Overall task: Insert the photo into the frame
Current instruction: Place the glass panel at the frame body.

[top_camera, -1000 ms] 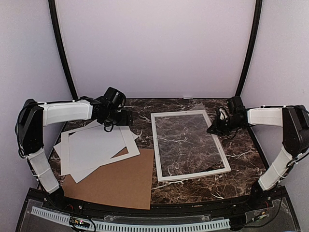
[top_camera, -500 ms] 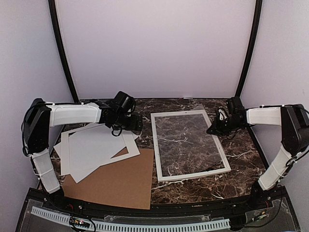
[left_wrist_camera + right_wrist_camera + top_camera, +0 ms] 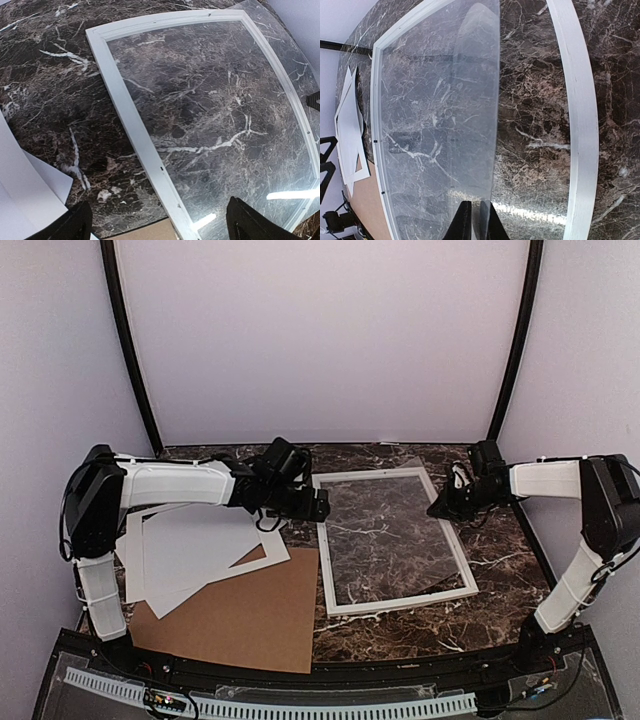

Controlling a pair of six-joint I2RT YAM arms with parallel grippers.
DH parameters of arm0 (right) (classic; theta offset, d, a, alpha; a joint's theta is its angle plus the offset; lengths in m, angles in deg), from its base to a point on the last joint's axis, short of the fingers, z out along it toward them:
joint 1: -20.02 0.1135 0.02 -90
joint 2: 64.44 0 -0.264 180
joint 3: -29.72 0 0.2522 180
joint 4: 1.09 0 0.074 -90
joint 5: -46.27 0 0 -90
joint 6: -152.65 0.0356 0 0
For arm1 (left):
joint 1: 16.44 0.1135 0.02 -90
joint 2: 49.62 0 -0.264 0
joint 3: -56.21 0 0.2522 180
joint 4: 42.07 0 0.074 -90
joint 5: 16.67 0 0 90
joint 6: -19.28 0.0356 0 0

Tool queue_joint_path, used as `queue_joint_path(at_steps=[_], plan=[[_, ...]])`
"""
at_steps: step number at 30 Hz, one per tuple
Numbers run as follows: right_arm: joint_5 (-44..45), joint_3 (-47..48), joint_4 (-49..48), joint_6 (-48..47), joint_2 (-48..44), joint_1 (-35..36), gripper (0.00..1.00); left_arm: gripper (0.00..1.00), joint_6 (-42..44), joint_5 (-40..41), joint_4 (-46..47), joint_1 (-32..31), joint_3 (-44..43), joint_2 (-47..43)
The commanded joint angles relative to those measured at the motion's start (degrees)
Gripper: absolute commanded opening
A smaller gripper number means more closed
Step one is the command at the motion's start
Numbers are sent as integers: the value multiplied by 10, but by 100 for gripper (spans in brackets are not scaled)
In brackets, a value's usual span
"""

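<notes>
Frame (image 3: 159, 170): flat on the marble desk (image 3: 500, 550), right of centre, clear sheet (image 3: 435, 125) lying across it
Left fingers (image 3: 75, 227): spread wide, hovering over the frame's left rail
Right fingers (image 3: 461, 225): pinching the clear sheet's edge
Left side: white papers (image 3: 190, 550) overlapping brown cardboard (image 3: 240, 620)

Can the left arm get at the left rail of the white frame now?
Probably yes. The left gripper hangs open just over the frame, at its left rail, and nothing lies between them.
</notes>
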Motion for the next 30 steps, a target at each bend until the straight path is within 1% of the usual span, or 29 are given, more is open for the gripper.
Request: queue_joint_path(at_steps=[1, 7, 15, 30], plan=[[7, 13, -18, -5, 1, 3, 5, 96, -8, -7, 7, -11, -21, 6], [14, 10, -18, -2, -6, 3, 3, 96, -5, 4, 0, -11, -23, 4], [22, 4, -14, 3, -13, 3, 2, 96, -5, 15, -2, -11, -23, 2], [16, -4, -32, 12, -1, 16, 13, 96, 0, 13, 4, -13, -23, 2]])
